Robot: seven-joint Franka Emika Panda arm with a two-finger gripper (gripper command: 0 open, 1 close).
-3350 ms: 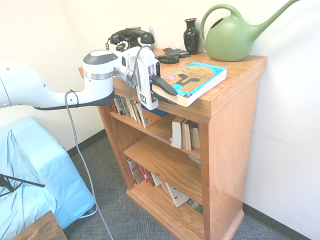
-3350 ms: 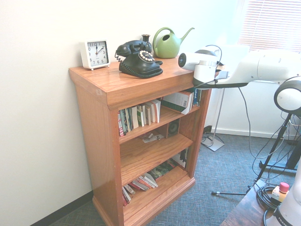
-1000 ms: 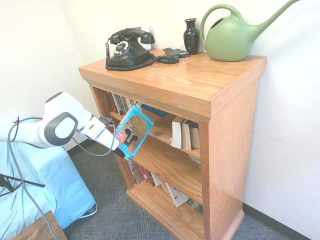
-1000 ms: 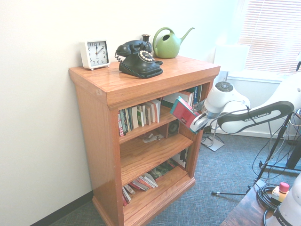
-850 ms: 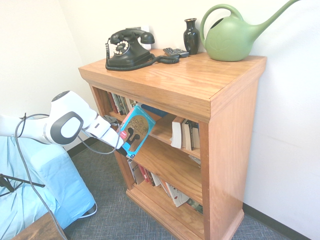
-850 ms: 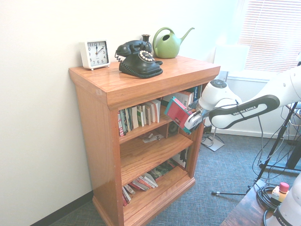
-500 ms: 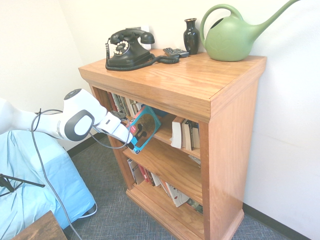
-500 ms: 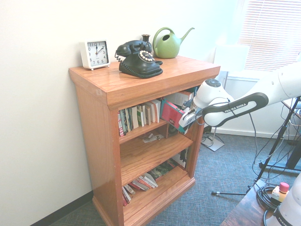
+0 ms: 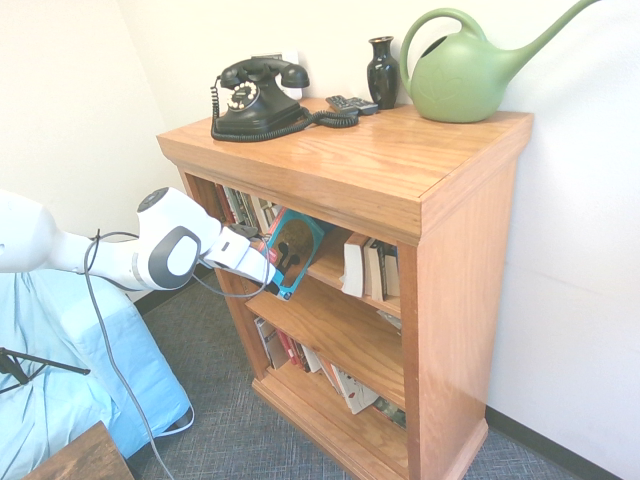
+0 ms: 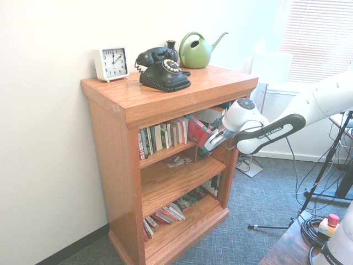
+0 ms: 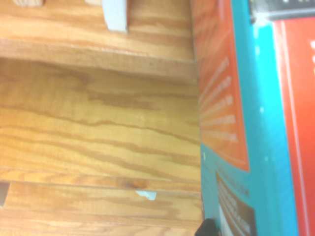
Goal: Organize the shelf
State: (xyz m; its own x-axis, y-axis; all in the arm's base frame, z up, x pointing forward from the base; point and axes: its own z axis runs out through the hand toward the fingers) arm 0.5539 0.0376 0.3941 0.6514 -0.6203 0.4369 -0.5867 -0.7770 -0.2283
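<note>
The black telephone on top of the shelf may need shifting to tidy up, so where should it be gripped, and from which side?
Grip the black telephone by its handset, coming straight down from above. The handset lies across the cradle as a narrow raised bar, while the body below looks too wide and sloped. Its coiled cord trails on the shelf top, so lift slowly.

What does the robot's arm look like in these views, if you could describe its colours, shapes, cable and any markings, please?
The arm is glossy white with rounded, bulbous joints. A grey-edged round cap tops the wrist joint, and a dark band along one link carries white lettering, too small to read. A thin grey cable loops off the wrist and hangs towards the floor. The claw is white with dark parts.
</note>
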